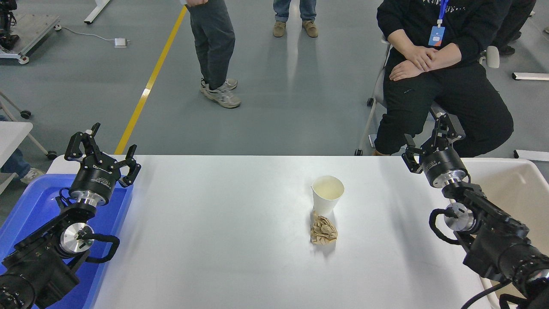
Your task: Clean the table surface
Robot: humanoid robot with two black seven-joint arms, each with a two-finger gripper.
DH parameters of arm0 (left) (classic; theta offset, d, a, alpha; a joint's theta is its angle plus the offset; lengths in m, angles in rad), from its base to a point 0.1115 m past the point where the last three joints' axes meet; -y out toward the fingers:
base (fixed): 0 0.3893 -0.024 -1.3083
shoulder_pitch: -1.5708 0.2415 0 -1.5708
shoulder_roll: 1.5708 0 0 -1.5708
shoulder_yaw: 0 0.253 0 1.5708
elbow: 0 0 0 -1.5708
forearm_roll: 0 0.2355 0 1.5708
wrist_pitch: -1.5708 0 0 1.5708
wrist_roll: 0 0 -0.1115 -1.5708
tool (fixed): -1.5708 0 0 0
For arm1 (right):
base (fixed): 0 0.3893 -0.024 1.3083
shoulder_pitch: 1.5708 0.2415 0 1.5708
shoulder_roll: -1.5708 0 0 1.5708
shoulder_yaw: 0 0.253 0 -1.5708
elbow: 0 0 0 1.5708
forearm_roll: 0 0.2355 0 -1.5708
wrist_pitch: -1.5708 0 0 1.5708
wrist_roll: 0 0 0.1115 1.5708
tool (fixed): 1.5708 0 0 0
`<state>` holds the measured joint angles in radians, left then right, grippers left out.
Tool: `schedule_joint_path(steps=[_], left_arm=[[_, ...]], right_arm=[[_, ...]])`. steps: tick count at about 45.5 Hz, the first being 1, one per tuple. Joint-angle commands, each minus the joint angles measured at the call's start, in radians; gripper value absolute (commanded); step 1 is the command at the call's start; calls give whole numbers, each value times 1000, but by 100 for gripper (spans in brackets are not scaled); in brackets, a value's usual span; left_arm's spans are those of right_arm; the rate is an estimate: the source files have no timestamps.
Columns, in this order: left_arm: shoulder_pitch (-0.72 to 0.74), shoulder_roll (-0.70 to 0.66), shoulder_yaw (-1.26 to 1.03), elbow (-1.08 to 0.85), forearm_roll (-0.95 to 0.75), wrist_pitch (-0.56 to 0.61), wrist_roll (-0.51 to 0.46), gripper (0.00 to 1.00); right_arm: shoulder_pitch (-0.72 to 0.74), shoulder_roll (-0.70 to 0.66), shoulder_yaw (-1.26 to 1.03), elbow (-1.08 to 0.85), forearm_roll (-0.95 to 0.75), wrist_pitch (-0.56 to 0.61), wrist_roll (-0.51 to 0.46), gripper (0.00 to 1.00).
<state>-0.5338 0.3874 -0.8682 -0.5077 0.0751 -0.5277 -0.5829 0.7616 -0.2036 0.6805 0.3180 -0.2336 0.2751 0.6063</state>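
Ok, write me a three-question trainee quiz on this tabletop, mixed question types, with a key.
1. True or false: the white paper cup lies on its side on the table surface.
2. What lies against the cup's base, on the near side?
A. a metal spoon
B. a crumpled brown paper ball
C. a sponge
3. Fill in: the left gripper hangs over the ____ plastic tray, while the right gripper is near the beige bin.

Key:
1. False; it stands upright, mouth up.
2. B
3. blue
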Motion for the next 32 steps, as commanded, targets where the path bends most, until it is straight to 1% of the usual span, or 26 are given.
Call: schedule_joint_path(steps=[1,7,11,17,22,32], left_arm=[[0,1,0,0,0,0,0,100],[0,1,0,0,0,0,0,100],[0,1,0,0,0,0,0,100],[0,1,0,0,0,0,0,100],[0,-1,0,0,0,0,0,100],[0,-1,0,0,0,0,0,100]], right_arm=[[53,-30,-135,-25,-29,-7,-2,99],[131,-54,-503,-62,-42,1,-8,99],[183,-114,-747,-59,-41,3,-14,99],[283,-198,-1002,-51,-65,9,-14,99],[366,-206,-1091,-43,-185,30,-13,99],[499,-217,-1118,35,-565,64,-3,99]])
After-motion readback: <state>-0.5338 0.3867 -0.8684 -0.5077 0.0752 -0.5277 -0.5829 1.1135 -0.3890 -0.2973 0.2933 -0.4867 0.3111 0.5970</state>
